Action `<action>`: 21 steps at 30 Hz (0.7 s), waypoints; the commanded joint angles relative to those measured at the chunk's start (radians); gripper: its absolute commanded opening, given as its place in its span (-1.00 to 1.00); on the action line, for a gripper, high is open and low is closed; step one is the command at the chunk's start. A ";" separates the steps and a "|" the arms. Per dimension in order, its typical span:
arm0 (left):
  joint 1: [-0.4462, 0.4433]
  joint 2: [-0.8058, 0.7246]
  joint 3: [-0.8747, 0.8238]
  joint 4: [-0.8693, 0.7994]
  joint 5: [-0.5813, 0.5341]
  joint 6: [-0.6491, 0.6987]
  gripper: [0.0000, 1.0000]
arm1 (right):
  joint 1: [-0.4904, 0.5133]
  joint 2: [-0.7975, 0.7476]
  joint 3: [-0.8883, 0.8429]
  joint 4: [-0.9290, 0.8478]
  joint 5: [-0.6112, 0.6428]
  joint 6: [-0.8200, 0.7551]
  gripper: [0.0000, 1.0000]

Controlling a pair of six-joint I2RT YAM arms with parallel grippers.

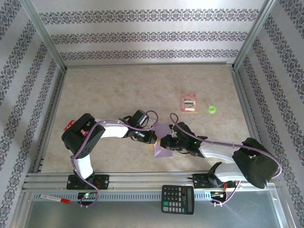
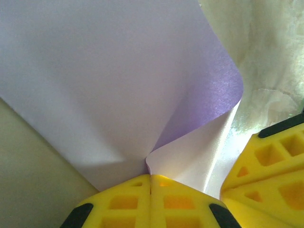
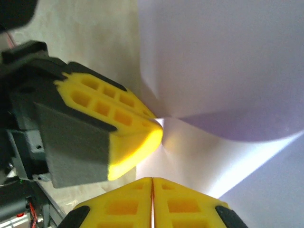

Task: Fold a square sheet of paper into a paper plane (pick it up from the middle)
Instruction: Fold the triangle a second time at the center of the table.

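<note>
Top view, left to right. A red-capped marker (image 1: pixel 54 198) lies on the front rail at 7 o'clock, outside the worktop (image 1: pixel 118 90).

The left hand (image 1: pixel 154 138) reaches in from 8 o'clock toward the centre. In the left wrist view its yellow fingers (image 2: pixel 123 202) are pressed together, clamped on the square sheet of paper (image 1: pixel 161 151); the sheet rises from the pinch point and curls over at 1 o'clock, showing a deeper purple underside.

The sheet is just front of the worktop centre, at about 6 o'clock, between the two hands. It is bent, not flat.

The right hand (image 1: pixel 167 142) comes in from 4 o'clock and sits just beside the left hand. In the right wrist view its fingers (image 3: pixel 128 204) are together and the sheet reaches their tips; a pinch on the paper cannot be confirmed. The left hand's tip lies at 12 o'clock from them, touching the sheet.

A calculator (image 1: pixel 177 199) rests on the front rail at 6 o'clock. A red-and-white packet (image 1: pixel 190 102) lies at 2 o'clock, with a green ring (image 1: pixel 212 109) just beside it, apart.
</note>
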 commanded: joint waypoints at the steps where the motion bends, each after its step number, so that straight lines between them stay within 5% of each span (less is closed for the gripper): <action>1: -0.003 0.101 -0.032 -0.090 -0.111 0.029 -1.00 | -0.031 0.046 0.027 -0.020 -0.021 -0.043 -0.82; 11: -0.003 0.096 -0.027 -0.099 -0.118 0.036 -1.00 | -0.086 0.068 -0.056 -0.004 -0.051 -0.061 -0.83; 21: -0.003 0.107 -0.022 -0.098 -0.113 0.037 -1.00 | -0.116 0.038 0.046 -0.068 -0.056 -0.104 -0.82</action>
